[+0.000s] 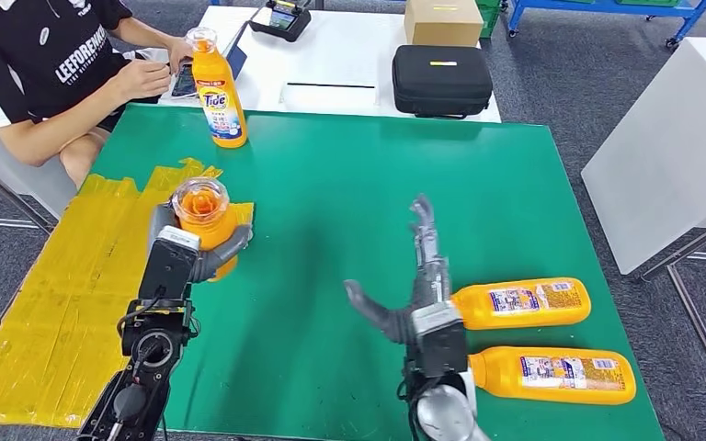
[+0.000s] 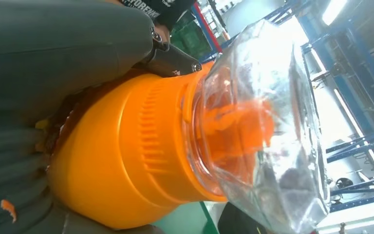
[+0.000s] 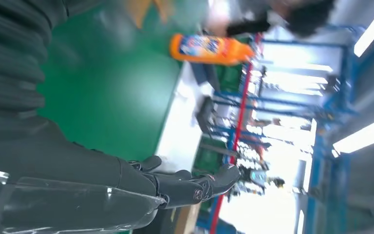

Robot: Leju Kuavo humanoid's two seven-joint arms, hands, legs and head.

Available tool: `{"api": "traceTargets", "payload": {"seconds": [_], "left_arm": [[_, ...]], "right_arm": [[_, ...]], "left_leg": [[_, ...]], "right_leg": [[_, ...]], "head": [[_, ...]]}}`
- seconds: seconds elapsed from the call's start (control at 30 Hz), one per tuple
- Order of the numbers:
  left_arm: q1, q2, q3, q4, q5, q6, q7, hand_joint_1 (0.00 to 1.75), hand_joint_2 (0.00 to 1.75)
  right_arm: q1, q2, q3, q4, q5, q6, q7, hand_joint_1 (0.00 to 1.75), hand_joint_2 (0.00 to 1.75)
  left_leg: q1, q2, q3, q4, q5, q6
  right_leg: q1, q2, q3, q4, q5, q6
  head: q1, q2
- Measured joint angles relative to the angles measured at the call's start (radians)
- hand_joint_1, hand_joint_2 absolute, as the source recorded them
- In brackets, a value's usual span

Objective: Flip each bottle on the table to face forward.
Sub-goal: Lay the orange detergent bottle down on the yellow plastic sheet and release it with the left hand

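1. Our left hand (image 1: 193, 253) grips an upright orange detergent bottle (image 1: 204, 220) over the yellow tape patch (image 1: 74, 276).
2. Right hand (image 1: 414, 294) spread, empty, beside two lying bottles (image 1: 524, 303).
3. We should rotate slowly, keeping it vertical.

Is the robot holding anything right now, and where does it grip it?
Its left hand grips an upright orange plastic bottle with a clear cap around the body. The right hand holds nothing.

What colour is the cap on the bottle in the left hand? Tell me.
Clear, see-through plastic cap over an orange spout; best in the left wrist view.
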Motion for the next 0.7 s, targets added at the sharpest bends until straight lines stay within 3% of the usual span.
{"api": "traceTargets", "payload": {"seconds": [0.13, 0.33, 0.47, 0.7], "left_arm": [[0.001, 0.001, 0.006, -0.003, -0.093, 0.051, 0.011, 1.75, 1.75], [0.004, 0.023, 0.006, 0.025, -0.599, 0.246, 0.105, 1.75, 1.75], [0.032, 0.034, 0.010, 0.063, -0.819, 0.272, 0.161, 1.75, 1.75], [0.047, 0.035, 0.011, 0.188, -0.990, 0.275, 0.207, 1.75, 1.75]], "right_arm": [[0.020, -0.007, -0.022, -0.064, -0.041, 0.036, 0.001, 0.00, 1.75], [0.040, -0.029, -0.064, -0.148, -0.122, 0.179, 0.029, 0.00, 1.75], [0.048, -0.036, -0.097, -0.182, -0.106, 0.231, 0.041, 0.00, 1.75], [0.029, -0.043, -0.123, -0.198, -0.088, 0.252, 0.051, 0.00, 1.75]], "left_leg": [[0.000, 0.000, 0.000, 0.000, 0.000, 0.000], [0.000, 0.000, 0.000, 0.000, 0.000, 0.000], [0.000, 0.000, 0.000, 0.000, 0.000, 0.000], [0.000, 0.000, 0.000, 0.000, 0.000, 0.000]], "right_leg": [[0.000, 0.000, 0.000, 0.000, 0.000, 0.000], [0.000, 0.000, 0.000, 0.000, 0.000, 0.000], [0.000, 0.000, 0.000, 0.000, 0.000, 0.000], [0.000, 0.000, 0.000, 0.000, 0.000, 0.000]], "head": [[0.000, 0.000], [0.000, 0.000], [0.000, 0.000], [0.000, 0.000]]}}
